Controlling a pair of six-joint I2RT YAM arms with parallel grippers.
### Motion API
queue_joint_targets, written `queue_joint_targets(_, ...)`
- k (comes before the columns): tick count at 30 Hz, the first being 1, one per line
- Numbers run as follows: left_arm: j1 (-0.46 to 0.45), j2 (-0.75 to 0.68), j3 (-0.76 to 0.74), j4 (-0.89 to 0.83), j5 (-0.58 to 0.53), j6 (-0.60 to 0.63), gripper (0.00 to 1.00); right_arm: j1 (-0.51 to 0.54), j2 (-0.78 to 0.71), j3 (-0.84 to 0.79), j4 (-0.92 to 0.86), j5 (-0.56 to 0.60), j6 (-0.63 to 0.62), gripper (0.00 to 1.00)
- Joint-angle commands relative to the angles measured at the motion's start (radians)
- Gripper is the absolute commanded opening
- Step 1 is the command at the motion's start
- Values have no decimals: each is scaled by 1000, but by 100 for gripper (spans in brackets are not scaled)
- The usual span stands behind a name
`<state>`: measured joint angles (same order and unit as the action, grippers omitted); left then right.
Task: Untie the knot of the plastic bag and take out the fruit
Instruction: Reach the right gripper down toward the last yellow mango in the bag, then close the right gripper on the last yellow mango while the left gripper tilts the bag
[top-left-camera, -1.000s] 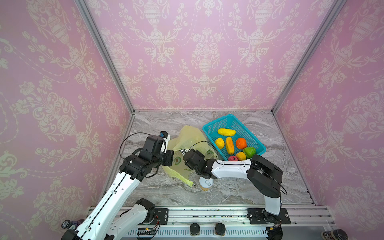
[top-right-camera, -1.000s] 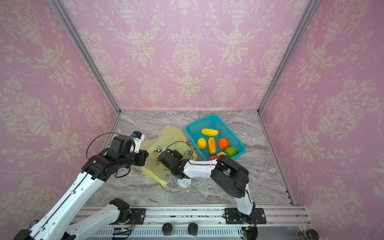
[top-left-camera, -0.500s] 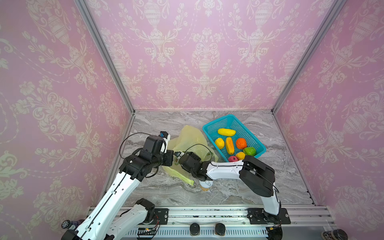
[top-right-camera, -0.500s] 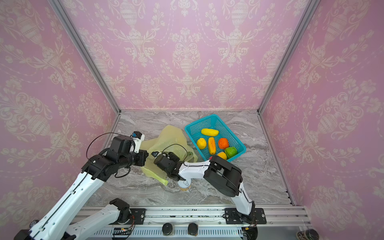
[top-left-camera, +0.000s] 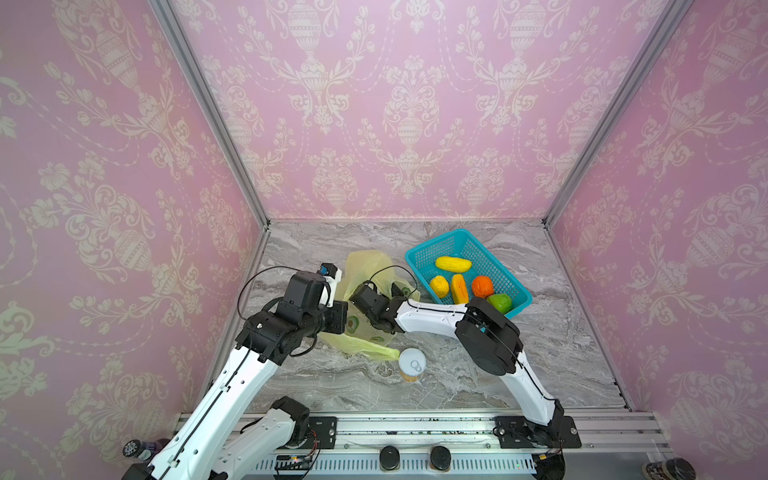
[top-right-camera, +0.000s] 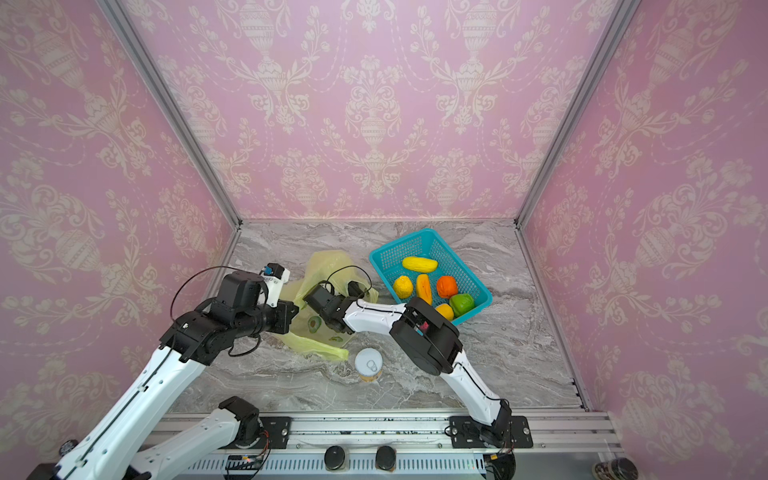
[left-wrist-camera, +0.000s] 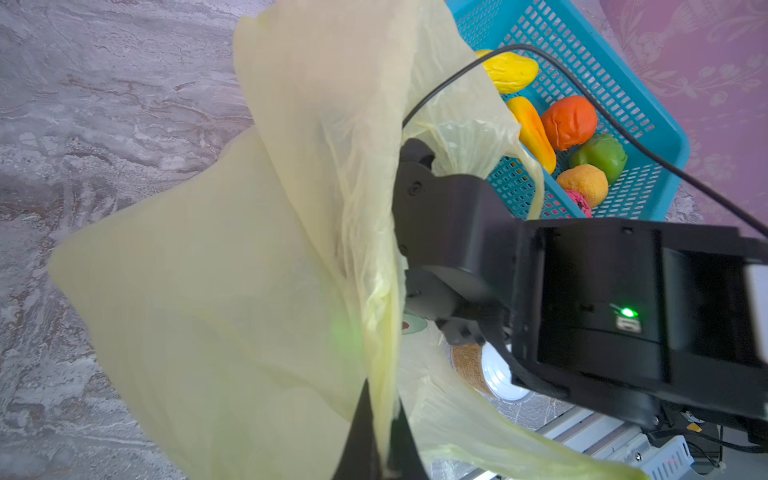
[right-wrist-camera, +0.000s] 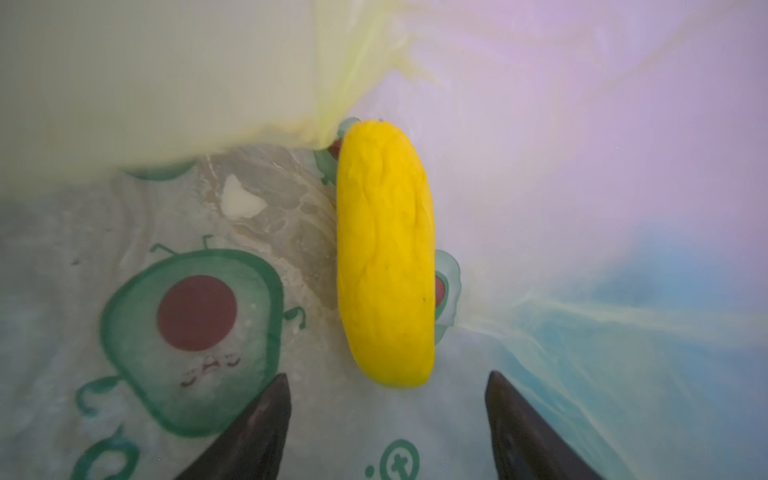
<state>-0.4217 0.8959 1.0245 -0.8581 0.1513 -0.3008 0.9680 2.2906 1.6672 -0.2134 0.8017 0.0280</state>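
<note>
Right wrist view puts the yellow fruit (right-wrist-camera: 384, 253) lengthwise ahead of me, lying on the floor of the bag (right-wrist-camera: 187, 332) over its avocado print. My right gripper (right-wrist-camera: 387, 376) is spread wide and empty, with one finger to each side of the fruit's nearest end, not yet touching it. I judge I should slide further in until the fingers flank its middle, then close across the narrow width, clear of the film beneath. My left gripper (left-wrist-camera: 382, 440) is clenched on the bag's edge, lifting the mouth open, and it should hold that taut. In both top views the bag sits left of the blue basket (top-left-camera: 434, 243), where other fruit (top-left-camera: 453, 263) lie, with a white-lidded can (top-left-camera: 412, 365) nearer.
</note>
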Motion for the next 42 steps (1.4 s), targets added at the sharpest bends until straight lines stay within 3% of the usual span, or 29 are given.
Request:
queue_joint_targets(1,3,-20,-11,8,47,7,0,-16,59,78,-130,19,60,76)
queue_joint_targets(6,3,-15,-11,5,48,7,0,-28,111,130,-136,-36,48,72)
queue_joint_targets(10,3,-13,-11,3,36,5,0,-24,89,82,-43,-98,6,65)
queue_joint_targets(14,3,-2,-7,-3,20,5,0,-1,-7,-79,169,-146,-50,57)
queue_joint_targets(19,4,-11,-3,-2,18,7,0,148,-153,-321,470,-137,-207,56)
queue_joint_targets(24,4,-56,-1,7,13,11,0,234,-170,-286,378,-231,-119,58)
queue_joint_targets(26,4,-74,-6,11,5,10,0,231,-127,-233,342,-184,-102,60)
queue_joint_targets(30,4,-72,-8,14,27,10,0,193,-12,-67,203,-25,-71,75)
queue_joint_targets(34,4,-68,-8,15,43,12,0,140,80,80,44,-2,38,78)
queue_joint_targets(39,4,-74,-11,22,67,15,0,98,157,208,-84,80,141,96)
queue_joint_targets(42,4,-71,-11,24,76,15,0,60,187,258,-155,68,232,99)
